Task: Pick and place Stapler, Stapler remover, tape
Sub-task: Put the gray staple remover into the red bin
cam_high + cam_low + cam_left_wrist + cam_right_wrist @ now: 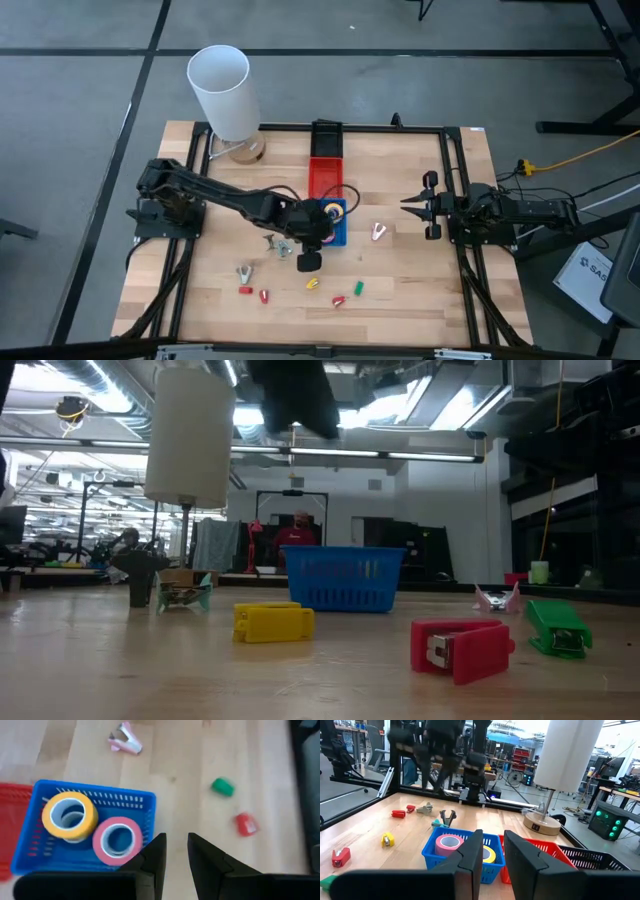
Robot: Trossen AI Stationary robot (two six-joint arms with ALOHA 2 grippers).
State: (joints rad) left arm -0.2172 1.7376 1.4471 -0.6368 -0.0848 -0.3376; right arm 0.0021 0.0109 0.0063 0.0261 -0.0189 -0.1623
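- Yellow tape roll (69,815) and pink tape roll (118,840): rings, lying flat inside blue basket (30,857).
- Left gripper (174,851): jaws slightly apart, empty.
- Right gripper (490,851): jaws slightly apart, empty.

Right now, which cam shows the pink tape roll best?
Left wrist view: the pink tape roll lies flat in the blue basket, centre hole visible. Right wrist view shows it side-on; high view hides it under the arm; low view shows only the basket wall.

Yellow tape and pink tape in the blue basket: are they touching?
Touching. The left wrist view shows the yellow tape and pink tape meeting edge to edge, no gap, inside the blue basket.
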